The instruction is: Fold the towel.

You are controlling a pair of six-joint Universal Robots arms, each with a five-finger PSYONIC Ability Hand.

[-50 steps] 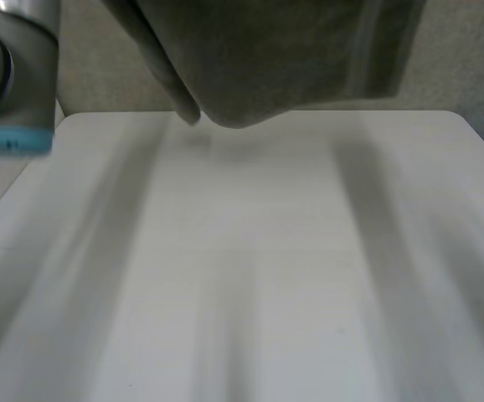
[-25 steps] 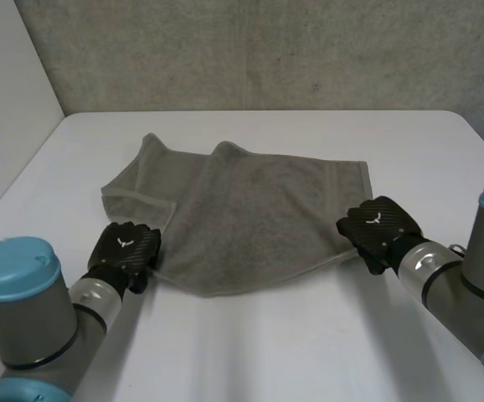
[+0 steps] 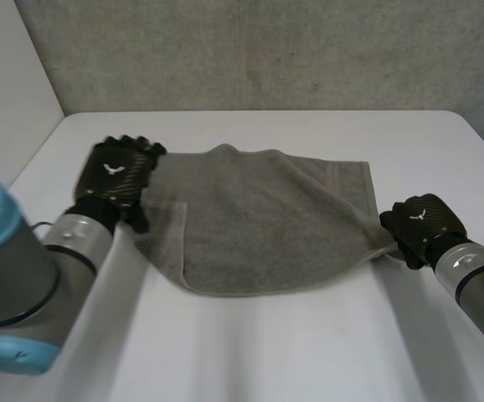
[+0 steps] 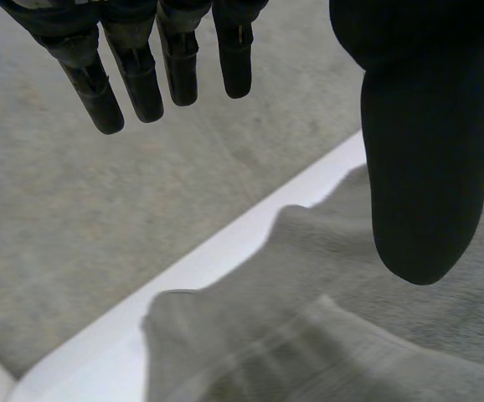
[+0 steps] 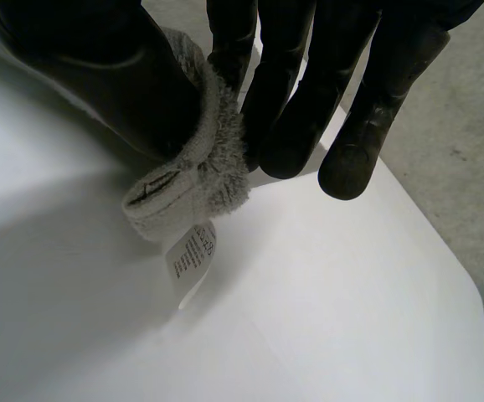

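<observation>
Where the left hand [image 3: 116,177] hangs: over the left edge of the towel [image 3: 263,222], fingers [image 4: 137,79] straight and apart from the thumb, gripping nothing.
Towel: lies on the white table [image 3: 309,352] between your hands, rumpled, with a flap doubled over at its left.
Handling: soft, light and limp, I judge. It will sag and drag, so take corners or hems, not the middle.
Right hand [image 3: 420,224]: thumb and fingers clamped on the near right corner, by the sewn tag [image 5: 190,255].

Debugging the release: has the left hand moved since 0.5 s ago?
Yes. The left hand has gone away from the robot, from the towel's near-left edge toward the table's far edge.
</observation>
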